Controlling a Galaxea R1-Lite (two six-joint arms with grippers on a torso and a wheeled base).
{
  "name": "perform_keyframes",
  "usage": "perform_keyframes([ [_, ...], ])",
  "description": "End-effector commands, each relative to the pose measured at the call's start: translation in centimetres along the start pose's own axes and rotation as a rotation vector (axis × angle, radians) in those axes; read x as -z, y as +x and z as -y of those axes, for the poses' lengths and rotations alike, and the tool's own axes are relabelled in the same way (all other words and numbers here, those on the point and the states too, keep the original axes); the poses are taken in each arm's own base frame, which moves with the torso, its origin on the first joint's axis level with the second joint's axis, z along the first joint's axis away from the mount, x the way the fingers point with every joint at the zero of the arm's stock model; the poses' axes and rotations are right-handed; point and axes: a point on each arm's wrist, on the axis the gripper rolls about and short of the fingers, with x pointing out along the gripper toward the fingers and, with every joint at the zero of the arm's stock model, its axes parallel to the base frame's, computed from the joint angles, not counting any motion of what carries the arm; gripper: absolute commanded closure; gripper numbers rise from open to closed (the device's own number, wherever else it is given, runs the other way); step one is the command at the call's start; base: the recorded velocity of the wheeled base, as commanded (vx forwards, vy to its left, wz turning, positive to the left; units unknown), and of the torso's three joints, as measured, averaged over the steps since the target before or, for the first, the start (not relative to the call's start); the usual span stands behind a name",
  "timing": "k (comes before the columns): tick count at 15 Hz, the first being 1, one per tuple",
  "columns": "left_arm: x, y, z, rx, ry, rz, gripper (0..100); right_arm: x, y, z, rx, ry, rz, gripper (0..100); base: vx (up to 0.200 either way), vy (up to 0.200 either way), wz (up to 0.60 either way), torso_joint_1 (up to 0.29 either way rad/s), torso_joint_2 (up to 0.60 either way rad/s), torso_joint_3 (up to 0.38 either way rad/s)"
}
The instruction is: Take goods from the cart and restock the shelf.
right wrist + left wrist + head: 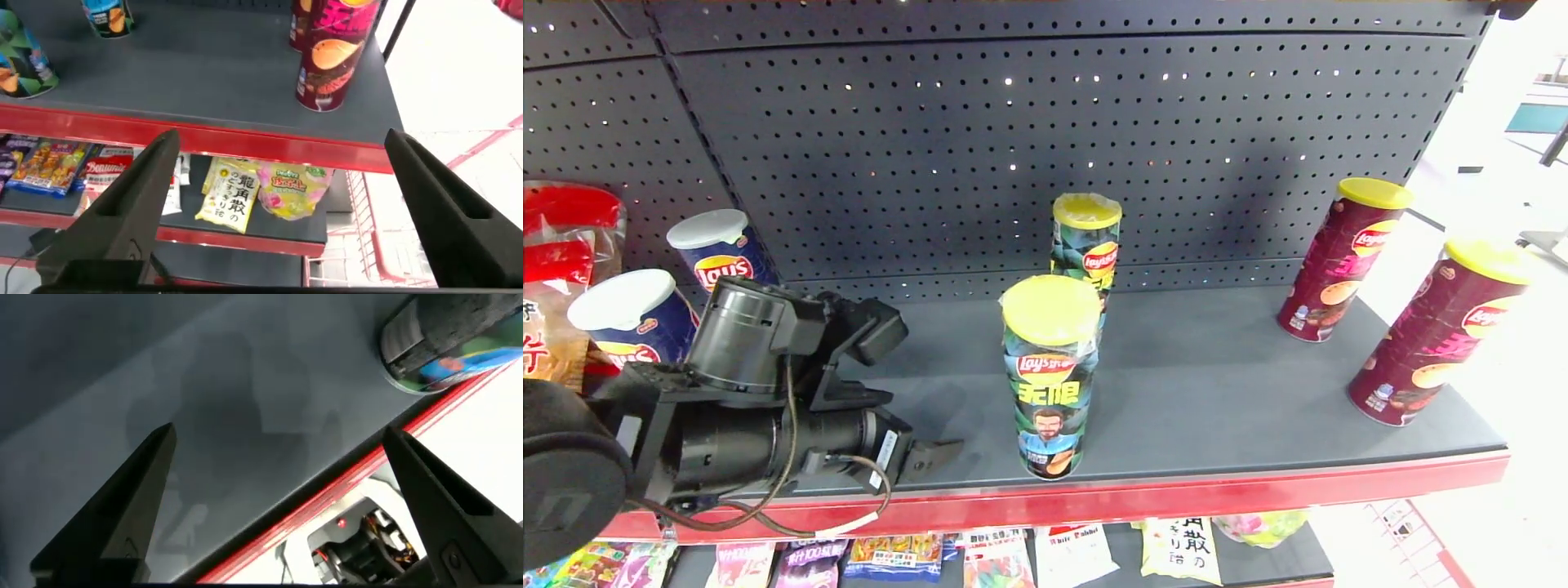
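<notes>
1. Goods on the shelf [1217,376]: the front green can [1049,384], capped with a yellow lid, stands upright about halfway along, close to the red front edge [1217,488].
2. Just behind the front green can and a little to its right, the second green can [1085,241] stands upright near the pegboard back panel [1013,139].
3. Near the front green can, on its left, the left gripper [279,437] hangs over the shelf surface at the red front edge. Its fingers are spread wide with nothing between them, and it is clear of the can.
4. To the right of the front green can and out in front of the red front edge, the right gripper [282,139] also has its fingers spread wide and holds nothing.
5. Well to the right of the front green can stand two maroon cans, both upright: the rear maroon can [1339,257] towards the back panel, and the near maroon can [1437,339] closer to the shelf's right end.
6. Well to the left of the front green can, beyond the left arm, are two blue cans [629,314] with white lids, and farther left a red bag [564,237].
7. Below the front green can, snack packets [1062,555] lie on the lower shelf [1274,563].
</notes>
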Motion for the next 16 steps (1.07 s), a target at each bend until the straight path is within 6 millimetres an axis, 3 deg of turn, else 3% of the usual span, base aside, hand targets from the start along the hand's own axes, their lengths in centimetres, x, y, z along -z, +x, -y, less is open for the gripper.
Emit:
perform_keyframes([
  [1,-0.4,1.1,0.3,-0.005,0.009,-0.017,0,0.3,-0.2,0.0,0.005,0.002,0.008,0,0.0,0.0,0.0,0.0,0.0,0.0],
  [6,-1.4,2.8,1.1,-0.029,0.033,-0.024,0,0.4,-0.3,0.0,0.008,0.002,0.012,0,0.0,0.0,0.0,0.0,0.0,0.0],
  [16,-2.4,4.2,2.2,0.002,0.058,-0.018,0,0.4,-0.3,0.0,0.009,0.027,0.012,0,0.0,0.0,0.0,0.0,0.0,0.0],
])
